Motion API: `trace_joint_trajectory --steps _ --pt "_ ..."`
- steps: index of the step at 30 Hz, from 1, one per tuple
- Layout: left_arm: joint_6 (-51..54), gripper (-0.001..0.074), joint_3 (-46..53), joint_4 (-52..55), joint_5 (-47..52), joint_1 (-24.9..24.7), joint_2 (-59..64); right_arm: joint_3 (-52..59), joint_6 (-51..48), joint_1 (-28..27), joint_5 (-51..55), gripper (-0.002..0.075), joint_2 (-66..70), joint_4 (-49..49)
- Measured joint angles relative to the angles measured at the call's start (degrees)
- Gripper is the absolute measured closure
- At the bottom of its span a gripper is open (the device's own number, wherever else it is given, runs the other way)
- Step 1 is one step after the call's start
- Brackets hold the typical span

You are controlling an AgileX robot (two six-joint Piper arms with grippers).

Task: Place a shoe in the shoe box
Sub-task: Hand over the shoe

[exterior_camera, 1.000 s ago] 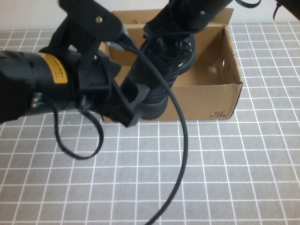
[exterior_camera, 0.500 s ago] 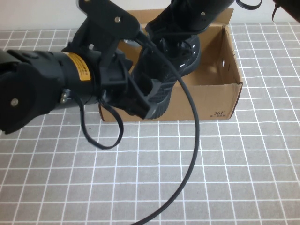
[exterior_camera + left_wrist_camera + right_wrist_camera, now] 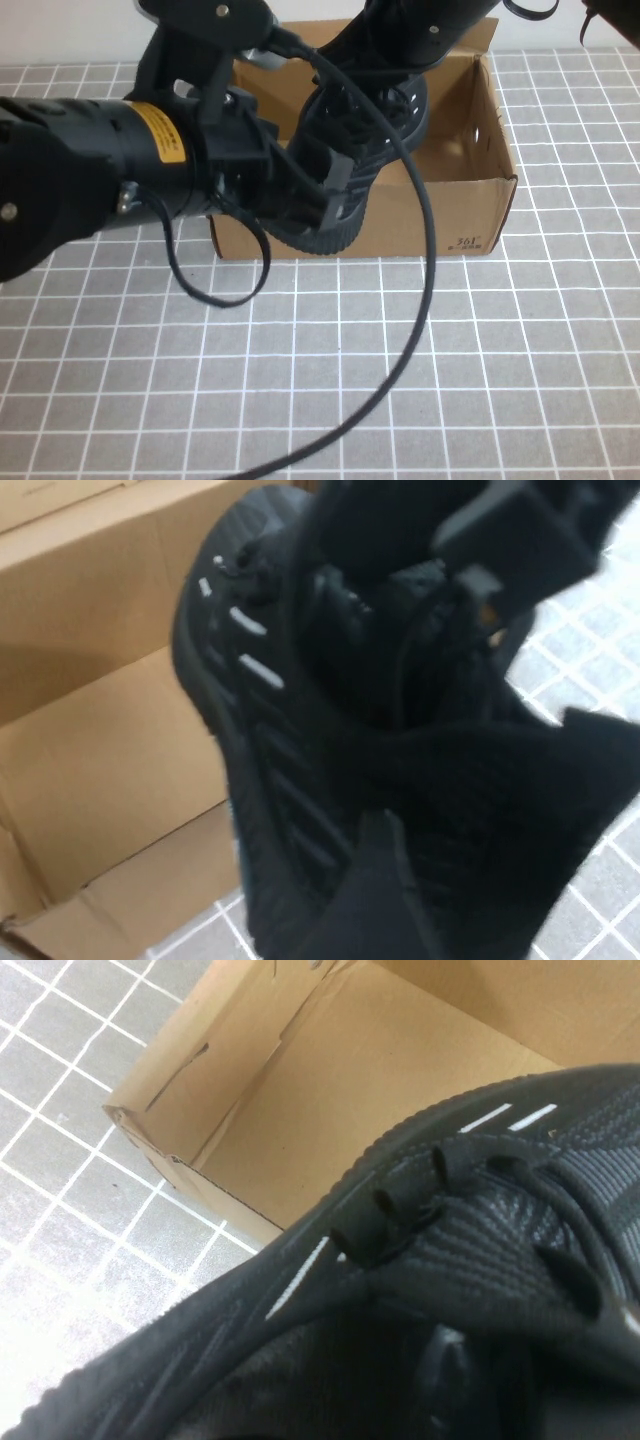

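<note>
Since a second ago, the left arm has swung in toward the box and the black mesh sneaker with short white side dashes [image 3: 352, 150] has tipped further over the front wall, though its heel end still hangs outside. The plain brown corrugated cardboard shoe box [image 3: 440, 215] sits at the far middle of the grey tiled table [image 3: 500, 380], open at the top, with small dark print on its near right corner. The sneaker hangs in the air above the box's near wall, toe inward and up.

The left gripper [image 3: 325, 195] is at the heel end, near the box's front left; its jaws look spread, around the heel rather than pinching it, probably to steady or push it in. The right gripper [image 3: 400, 60] reaches down from the far side into the sneaker's laced upper; its jaws are closed, but whether they pinch the sneaker is hidden. A loose black cable [image 3: 425, 290] loops across the near table.
</note>
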Motion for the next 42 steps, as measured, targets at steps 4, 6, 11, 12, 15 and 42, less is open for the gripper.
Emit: trace_joint_trajectory --steps 4,6,11,12,15,42 --pt "0.84 0.0229 -0.08 1.0 -0.16 -1.69 0.0 0.0 0.0 0.0 0.0 0.0732 0.0 -0.09" --pt "1.05 0.0229 -0.08 1.13 -1.19 -2.42 0.0 0.0 -0.12 0.0 0.0 0.0732 0.0 -0.09" --pt "5.93 0.0229 -0.84 3.41 -1.22 -2.83 0.0 0.0 -0.78 0.0 0.0 0.0732 0.0 -0.09" --pt "8.74 0.0229 -1.1 4.99 -0.19 -2.83 0.0 0.0 -1.21 0.0 0.0 0.0732 0.0 -0.09" --pt "18.54 0.0229 -1.49 9.68 3.04 -2.83 0.0 0.0 -1.9 0.0 0.12 0.0732 0.0 -0.09" --pt "40.42 0.0299 -1.49 1.58 -1.3 -2.83 0.11 0.0 -3.17 0.0 1.01 0.0732 0.0 -0.09"
